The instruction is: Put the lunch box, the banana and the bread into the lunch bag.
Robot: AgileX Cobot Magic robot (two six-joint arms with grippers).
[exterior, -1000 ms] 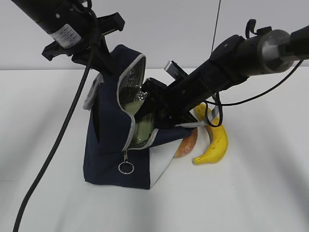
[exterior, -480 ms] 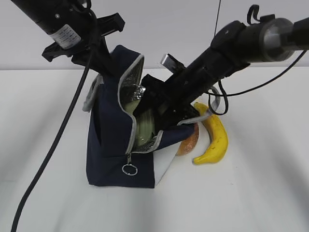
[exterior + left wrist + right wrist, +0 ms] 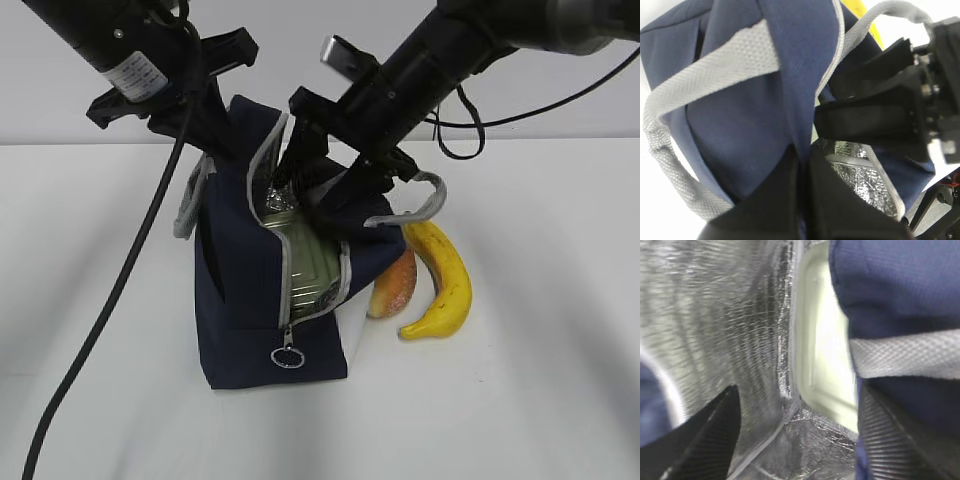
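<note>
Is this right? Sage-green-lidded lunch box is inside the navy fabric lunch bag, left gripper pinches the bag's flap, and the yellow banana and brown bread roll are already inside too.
Not quite. The yellow banana and the brown bread roll lie on the white table beside the navy fabric lunch bag, as the exterior view shows. The rest holds: the sage-green-lidded lunch box is inside, and the left gripper pinches the flap.

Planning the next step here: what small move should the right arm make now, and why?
Probably swing toward the bread. The lunch box already sits inside the lunch bag, the right gripper is open and empty at its mouth, and bread and banana lie outside.
</note>
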